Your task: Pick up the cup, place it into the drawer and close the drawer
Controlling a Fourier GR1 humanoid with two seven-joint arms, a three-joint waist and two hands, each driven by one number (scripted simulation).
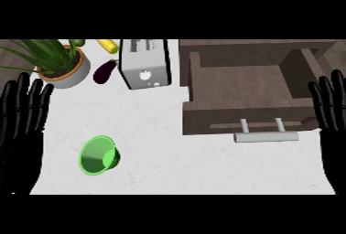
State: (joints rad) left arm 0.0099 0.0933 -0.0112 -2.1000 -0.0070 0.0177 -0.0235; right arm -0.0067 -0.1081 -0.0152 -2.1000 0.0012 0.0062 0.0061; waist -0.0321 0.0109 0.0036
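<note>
A green cup (99, 155) lies tipped on the white counter at the lower left, its mouth facing the view. The brown drawer (243, 116) stands pulled open at the right, its inside bare, with a grey bar handle (266, 136) on its front. My left hand (19, 132) rests open at the left edge, fingers up, a short way left of the cup. At the right edge my right hand (332, 123) rests open, fingers up, beside the drawer's right wall. Neither hand touches anything.
A silver toaster (143, 64) stands at the back, just left of the drawer. A potted plant (61, 61), a purple eggplant (105, 71) and a yellow piece of produce (107, 45) sit at the back left.
</note>
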